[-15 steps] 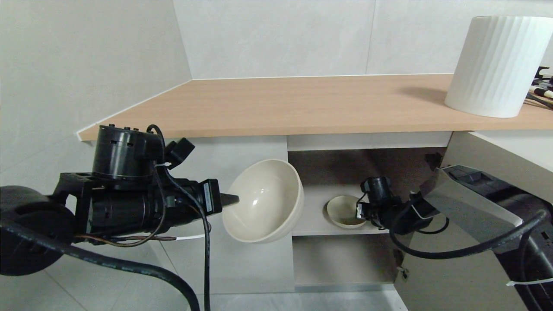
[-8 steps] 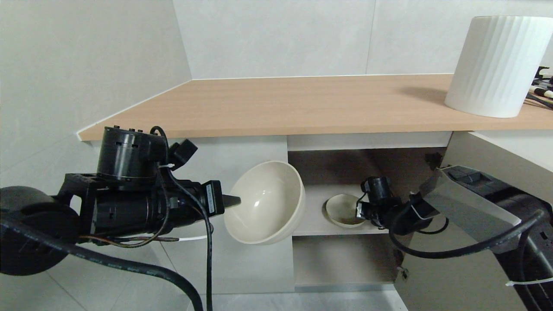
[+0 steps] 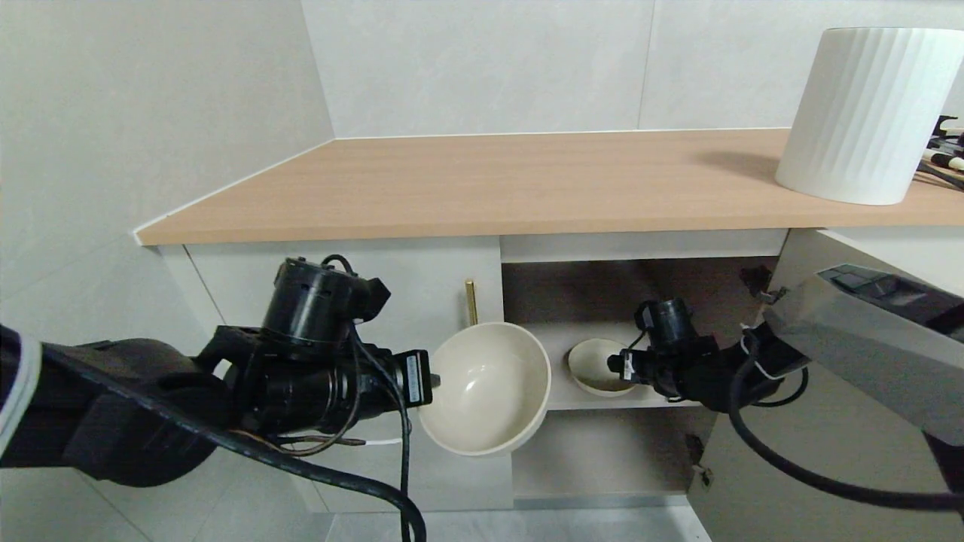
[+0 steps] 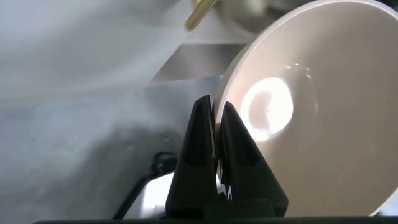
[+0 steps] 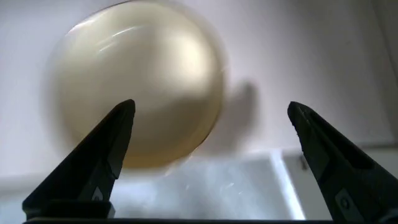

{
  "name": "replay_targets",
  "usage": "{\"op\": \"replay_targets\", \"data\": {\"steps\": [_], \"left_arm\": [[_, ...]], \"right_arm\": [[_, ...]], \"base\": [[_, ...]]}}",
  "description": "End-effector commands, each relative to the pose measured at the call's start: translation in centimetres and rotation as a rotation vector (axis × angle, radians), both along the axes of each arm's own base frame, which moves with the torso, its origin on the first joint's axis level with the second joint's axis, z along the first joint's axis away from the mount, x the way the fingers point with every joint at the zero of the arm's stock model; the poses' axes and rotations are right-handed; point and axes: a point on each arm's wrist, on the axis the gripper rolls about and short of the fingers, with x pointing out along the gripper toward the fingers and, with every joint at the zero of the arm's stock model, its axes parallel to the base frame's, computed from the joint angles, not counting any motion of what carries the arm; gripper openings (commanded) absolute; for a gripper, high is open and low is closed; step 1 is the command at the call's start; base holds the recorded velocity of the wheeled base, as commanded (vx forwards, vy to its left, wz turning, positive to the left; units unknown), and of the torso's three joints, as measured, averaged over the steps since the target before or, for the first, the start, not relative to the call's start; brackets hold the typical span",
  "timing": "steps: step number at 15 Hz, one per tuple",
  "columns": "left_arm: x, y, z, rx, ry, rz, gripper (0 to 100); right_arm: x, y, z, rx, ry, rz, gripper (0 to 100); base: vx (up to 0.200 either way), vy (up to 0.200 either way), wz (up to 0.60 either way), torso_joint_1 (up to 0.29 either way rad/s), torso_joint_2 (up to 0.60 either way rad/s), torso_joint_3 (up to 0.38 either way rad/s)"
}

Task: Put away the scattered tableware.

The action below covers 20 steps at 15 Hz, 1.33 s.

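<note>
Large bowl (image 3: 486,388): cream and glossy, tipped on edge with the opening turned outward. Held in the air before the cabinet (image 3: 339,256), in front of the line where the closed door meets the open compartment. About level with the front edge of the shelf (image 3: 561,404), resting on nothing.

Left hand (image 4: 214,109): clamped on the rim of the large bowl. One black finger (image 4: 202,137) outside the wall, the other inside, pressed close together with only the rim between.

Small bowl (image 3: 597,366): cream, set on the shelf inside the open compartment, in the left half of the shelf and near its front edge. Well apart from the large bowl and behind it. Flat or tipped: cannot be told.

Right hand (image 5: 210,107): inside the open compartment, just beside the small bowl on its right. Fingers (image 5: 106,155) spread wide apart, with the left one over the bowl and only the bowl's right part between them in the wrist view and nothing gripped. Contact with the bowl not discernible.

Tabletop (image 3: 489,181): light wood, lying over the cabinet and meeting grey wall panels at its rear and left edges.

Ribbed container (image 3: 866,113): white, upright, standing toward the right end of the tabletop.

Door handle (image 3: 471,301): slim brass bar, upright on the closed door beside the opening, just above the large bowl.
</note>
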Motion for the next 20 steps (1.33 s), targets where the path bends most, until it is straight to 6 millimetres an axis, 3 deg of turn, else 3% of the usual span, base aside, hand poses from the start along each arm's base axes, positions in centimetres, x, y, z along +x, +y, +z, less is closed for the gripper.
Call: {"op": "replay_targets", "data": {"steps": [1,4,10,14,20], "left_arm": [[0.1,-0.8,-2.2,0.078,0.092,-0.003,0],[-0.3,-1.3,-3.1,0.155,0.152,-0.032,0],[0.2,-2.3,-5.7,0.265,0.180,-0.031,0],[0.1,-2.7,-5.9,0.281,0.173,-0.033,0],[-0.1,-2.9,-5.0,0.276,0.134,-0.025,0]], "right_arm": [[-4.7,2.3,5.0,0.060,-0.037,0.149,100],[-7.4,3.9,6.4,0.066,-0.037,0.229,100],[-12.5,5.0,9.9,0.144,0.058,0.463,100],[-13.7,6.1,9.4,0.126,0.089,0.509,100],[-14.0,7.3,7.7,0.077,0.126,0.539,100]], "base": [[0.000,0.000,0.00,0.000,0.00,0.000],[0.000,0.000,0.00,0.000,0.00,0.000],[0.000,0.000,0.00,0.000,0.00,0.000],[0.000,0.000,0.00,0.000,0.00,0.000],[0.000,0.000,0.00,0.000,0.00,0.000]]}}
